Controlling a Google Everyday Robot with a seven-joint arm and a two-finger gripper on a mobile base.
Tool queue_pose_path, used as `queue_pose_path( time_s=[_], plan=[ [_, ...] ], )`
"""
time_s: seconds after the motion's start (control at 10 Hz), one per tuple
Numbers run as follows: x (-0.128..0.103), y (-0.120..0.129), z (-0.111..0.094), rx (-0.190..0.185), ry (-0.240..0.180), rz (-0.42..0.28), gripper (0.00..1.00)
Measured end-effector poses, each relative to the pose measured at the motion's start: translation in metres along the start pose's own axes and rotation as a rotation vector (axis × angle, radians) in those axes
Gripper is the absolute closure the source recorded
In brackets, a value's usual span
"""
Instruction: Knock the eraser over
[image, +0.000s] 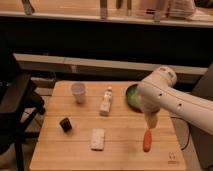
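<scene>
ROBOT REACHES FOR ERASER: A white, smooth-shelled robot arm (170, 97) extends in from the right over a pale wooden tabletop (120, 157). Its tool (151, 121) hangs just above an orange-red, carrot-shaped item (146, 141) at the near right; whether the tool is apart or together cannot be told. The eraser (65, 124), a small, nearly black stubby block, stands on the left side of the tabletop, well apart from the tool. Between them lie a flat, pale rectangular pad (98, 139) and, farther back, a small pale bottle (106, 101). A white cup (78, 92) stands at the far left, and a green bowl (131, 95) sits partly hidden behind the arm. The crossing to the left looks the chief hazard: a low sweep could drag the pad or roll the narrow bottle. The squat eraser may also slide on the smooth wood rather than topple if struck low.
</scene>
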Motion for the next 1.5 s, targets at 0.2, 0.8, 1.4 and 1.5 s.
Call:
queue_pose_path(
  time_s=[0.2,0.8,1.4,1.5],
  plan=[
    [-0.008,0.002,0.000,0.000,-0.005,-0.014,0.20],
    [-0.040,0.010,0.000,0.005,-0.010,-0.102,0.20],
    [-0.075,0.017,0.002,0.006,-0.039,-0.172,0.20],
    [-0.077,0.020,0.003,0.004,-0.042,-0.178,0.20]
  ],
)
